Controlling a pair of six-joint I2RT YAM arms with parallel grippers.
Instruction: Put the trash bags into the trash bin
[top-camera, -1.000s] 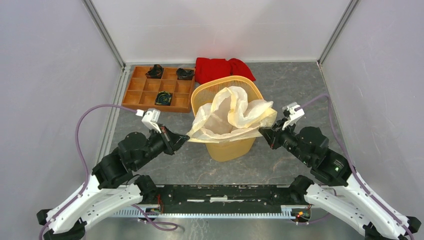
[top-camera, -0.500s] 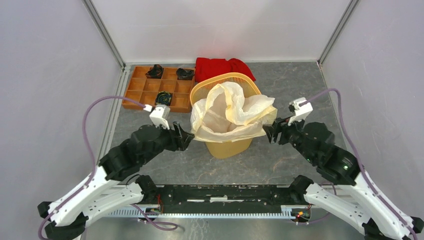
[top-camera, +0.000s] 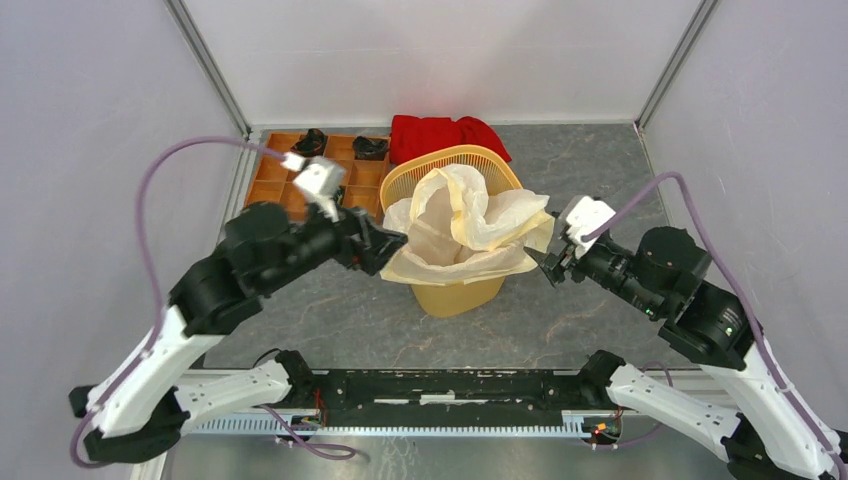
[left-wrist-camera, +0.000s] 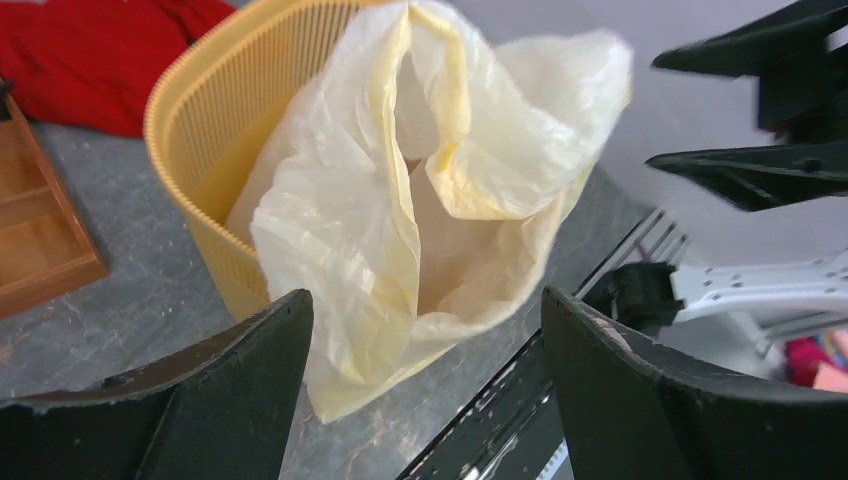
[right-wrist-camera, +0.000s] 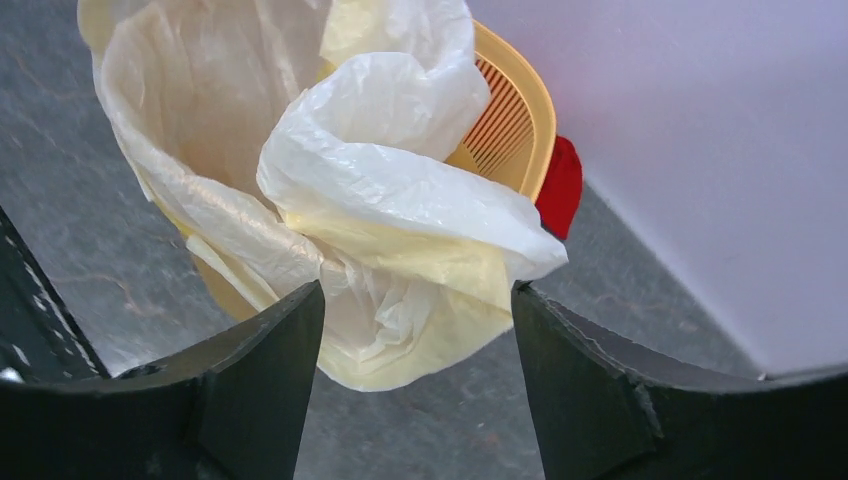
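Trash bag (top-camera: 462, 225) sits in trash bin (top-camera: 455, 296), edges seemingly overhanging.

Top view looks down; wrist views — close, opposed — share the bin (left-wrist-camera: 190, 110).

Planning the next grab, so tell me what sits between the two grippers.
The trash bag, draped over the trash bin, lies between the open left gripper and right gripper, seen in the top external view.

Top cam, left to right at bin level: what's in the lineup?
wooden compartment tray → left gripper → trash bag draped over the bin → right gripper. Red cloth left out: it overlaps the bag.
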